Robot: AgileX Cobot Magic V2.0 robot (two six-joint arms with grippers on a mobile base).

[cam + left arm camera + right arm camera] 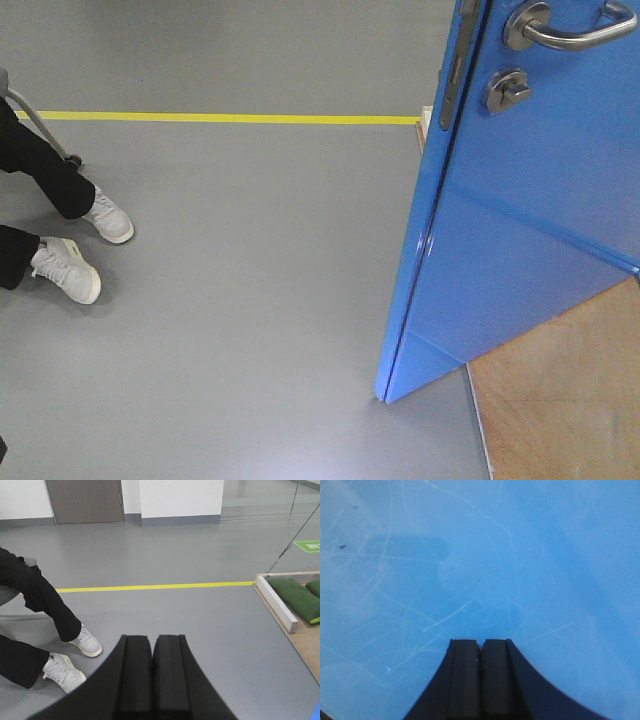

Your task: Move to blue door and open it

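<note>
- Glossy bright-blue flat door panel (540,250) stands at the left edge of the pale flat plywood worktop (570,400). Its lower free corner hangs past that edge over the grey floor (250,330), so I'd say it's partly swung open already.
- Right tool (481,642): pads shut together, nothing btwn them, nose right up to the scratched blue face. Touching or a hair off, can't tell.
- Left tool (152,639): also shut and empty, pointed out over the grey floor.
- Step in hand, my guess: pushing the panel wider w/ the right tool. To do it well, push flat and steady, nearer the handle-side edge for leverage. Let the base follow the swing so the tool doesn't skid on the gloss.
- Silver metal lever handle (580,35), round silver thumb-turn lock (508,90) below it, and metal latch plate (460,60) on the door edge. No tool on any of them in the front view.
- Room: the swing goes left over open floor. Seated person's white trainers (70,270) are well left of the door edge, this side of the yellow tape line (230,118). Prob. OK, but watch them.
- White wooden batten (277,602) and green cushions (295,597) lie along the worktop's left edge, so keep the left arm & base off that lip.
</note>
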